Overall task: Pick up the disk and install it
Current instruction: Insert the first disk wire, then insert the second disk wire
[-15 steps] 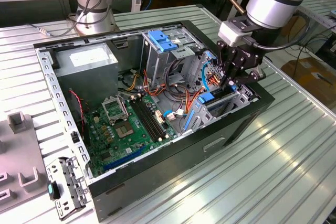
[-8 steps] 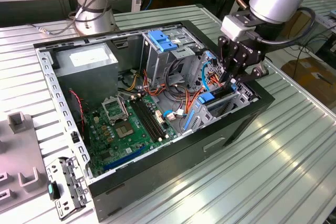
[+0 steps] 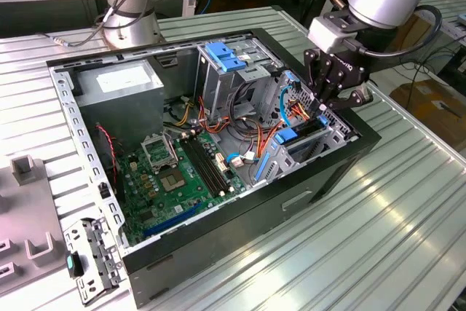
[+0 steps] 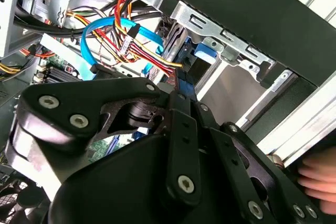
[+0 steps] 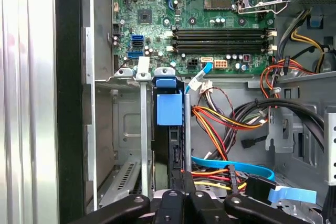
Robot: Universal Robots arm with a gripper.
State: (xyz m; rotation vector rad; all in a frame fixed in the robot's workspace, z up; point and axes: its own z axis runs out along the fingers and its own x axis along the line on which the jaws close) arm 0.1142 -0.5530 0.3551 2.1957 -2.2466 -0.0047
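Disk (image 5: 169, 109) carrier bright blue; motherboard (image 3: 178, 172) green; computer case (image 3: 291, 202) black; cables (image 5: 220, 119) orange-yellow-red.

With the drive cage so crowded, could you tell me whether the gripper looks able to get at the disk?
Probably yes: the gripper sits right at the disk standing in its bay, and the cables lie off to one side.

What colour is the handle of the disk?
Bright blue. The disk handle shows best in the first wrist view, standing in its bay.
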